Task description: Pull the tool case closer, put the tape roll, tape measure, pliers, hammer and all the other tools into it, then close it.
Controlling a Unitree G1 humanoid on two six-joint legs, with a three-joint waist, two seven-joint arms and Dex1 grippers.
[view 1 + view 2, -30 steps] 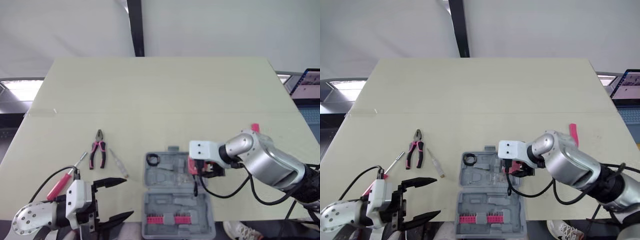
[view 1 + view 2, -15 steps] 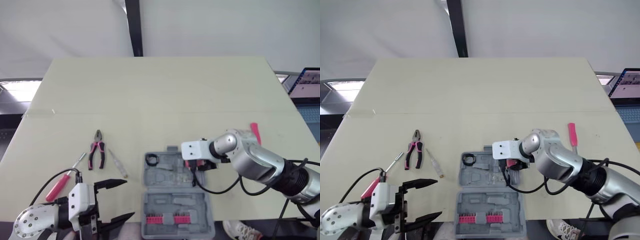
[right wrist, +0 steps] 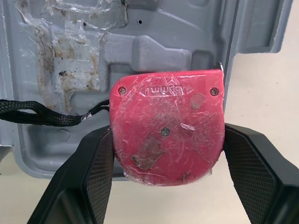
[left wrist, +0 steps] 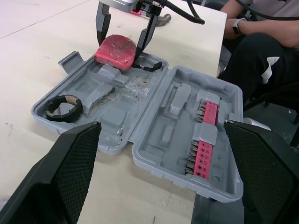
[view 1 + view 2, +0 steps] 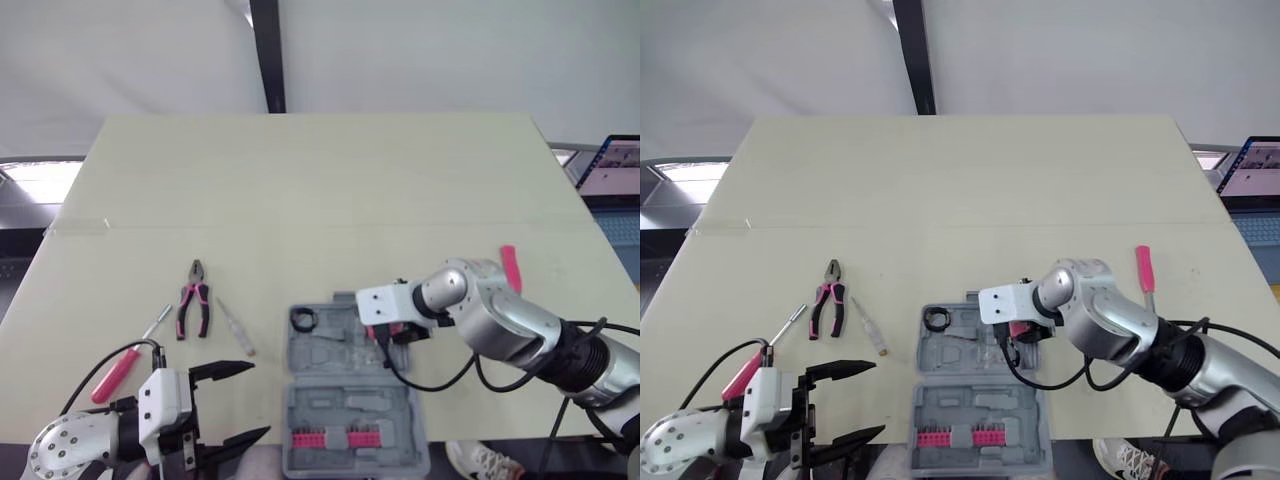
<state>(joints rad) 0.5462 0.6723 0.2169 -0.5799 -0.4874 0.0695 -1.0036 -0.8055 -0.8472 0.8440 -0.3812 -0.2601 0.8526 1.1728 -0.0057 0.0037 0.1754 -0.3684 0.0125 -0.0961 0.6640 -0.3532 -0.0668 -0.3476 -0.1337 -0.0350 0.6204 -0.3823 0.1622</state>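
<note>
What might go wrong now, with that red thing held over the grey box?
The right gripper holds the tape measure at the edge of the tool case, partly over the table; released here, it may land on the rim instead of a recess. Its black strap trails across the case and might snag or get pinched at closing.

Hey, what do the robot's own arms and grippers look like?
The left arm and right arm have rounded silver metal shells. Each wrist carries a white block and a looping black cable. The left gripper and right gripper each have two black tapered fingers with cross-hatched pads.
</note>
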